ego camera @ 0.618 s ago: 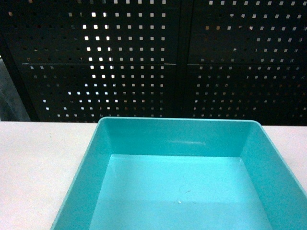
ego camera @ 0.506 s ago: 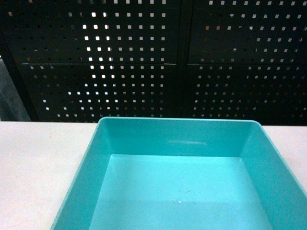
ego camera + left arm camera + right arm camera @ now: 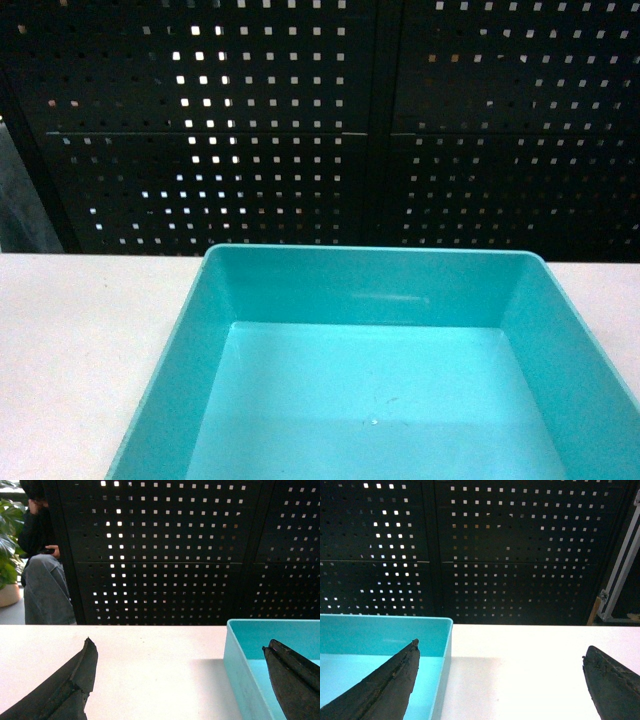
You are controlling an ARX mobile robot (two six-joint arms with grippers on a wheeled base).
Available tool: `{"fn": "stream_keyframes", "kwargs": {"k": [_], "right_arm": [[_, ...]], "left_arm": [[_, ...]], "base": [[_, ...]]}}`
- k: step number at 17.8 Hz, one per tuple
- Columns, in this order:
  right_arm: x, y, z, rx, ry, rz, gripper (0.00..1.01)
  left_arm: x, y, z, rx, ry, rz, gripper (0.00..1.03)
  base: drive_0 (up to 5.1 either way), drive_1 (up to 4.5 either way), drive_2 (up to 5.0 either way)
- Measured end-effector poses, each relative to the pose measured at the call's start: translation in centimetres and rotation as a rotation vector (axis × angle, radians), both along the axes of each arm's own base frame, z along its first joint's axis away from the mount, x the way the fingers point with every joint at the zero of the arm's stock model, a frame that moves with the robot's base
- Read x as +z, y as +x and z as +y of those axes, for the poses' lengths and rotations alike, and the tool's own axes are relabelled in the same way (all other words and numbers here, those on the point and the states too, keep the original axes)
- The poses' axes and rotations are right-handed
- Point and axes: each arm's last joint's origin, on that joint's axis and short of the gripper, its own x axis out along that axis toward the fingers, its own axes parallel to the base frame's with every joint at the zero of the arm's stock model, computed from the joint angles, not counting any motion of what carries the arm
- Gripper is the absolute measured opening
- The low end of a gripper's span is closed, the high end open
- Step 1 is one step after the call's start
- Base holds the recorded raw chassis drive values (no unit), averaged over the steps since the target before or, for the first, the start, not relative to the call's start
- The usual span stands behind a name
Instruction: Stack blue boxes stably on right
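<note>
here both pincers, left pincer (image 3: 180, 680) and right pincer (image 3: 500, 680), spread in the air, short of the blue box (image 3: 375, 390); next likely pinching, then lifting.

A box (image 3: 370, 300) sits on the counter (image 3: 80, 330), in the near middle of the head view, with a perforated wall (image 3: 320, 120) behind the counter's far edge. The left hand (image 3: 180, 680) is open in the air, short of the box. The right hand (image 3: 500, 680) is open in the air likewise. A seated person (image 3: 42, 575) is far left, beside a plant (image 3: 7, 540).
</note>
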Motion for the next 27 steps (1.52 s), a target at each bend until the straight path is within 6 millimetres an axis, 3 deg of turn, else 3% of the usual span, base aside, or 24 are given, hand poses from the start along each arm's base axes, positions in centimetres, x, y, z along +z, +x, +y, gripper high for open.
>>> {"fn": "stream_keyframes", "kwargs": {"k": [10, 12, 14, 16, 17, 22, 25, 27], "right_arm": [[0.0, 0.0, 0.0, 0.0, 0.0, 0.0, 0.98], [0.3, 0.5, -0.7, 0.002, -0.003, -0.018, 0.98], [1.4, 2.1, -1.0, 0.024, -0.005, -0.012, 0.98], [4.4, 4.7, -0.2, 0.093, -0.03, -0.052, 0.98], [5.6, 6.8, 0.6, 0.142, -0.052, -0.011, 0.98], [5.6, 9.3, 1.3, 0.153, -0.067, 0.065, 0.98], [5.0, 14.2, 2.4, 0.153, -0.098, 0.194, 0.98], [3.9, 16.8, 3.2, 0.159, -0.123, 0.274, 0.98]], "left_arm": [[-0.4, 0.0, -0.3, -0.019, -0.006, 0.039, 0.98], [0.4, 0.9, 0.5, 0.032, -0.016, -0.008, 0.98], [0.4, 2.7, 0.9, 0.01, -0.039, 0.088, 0.98], [3.6, 5.5, 1.1, -0.032, -0.09, 0.117, 0.98], [5.2, 8.0, 0.6, -0.089, -0.103, 0.172, 0.98], [5.7, 10.9, -0.5, -0.143, -0.109, 0.269, 0.98], [5.7, 16.6, -2.1, -0.191, -0.109, 0.455, 0.98], [4.5, 19.0, -3.0, -0.191, -0.103, 0.56, 0.98]], "base": [[0.0, 0.0, 0.0], [0.0, 0.0, 0.0], [0.0, 0.0, 0.0], [0.0, 0.0, 0.0], [0.0, 0.0, 0.0], [0.0, 0.0, 0.0], [0.0, 0.0, 0.0], [0.0, 0.0, 0.0]]}}
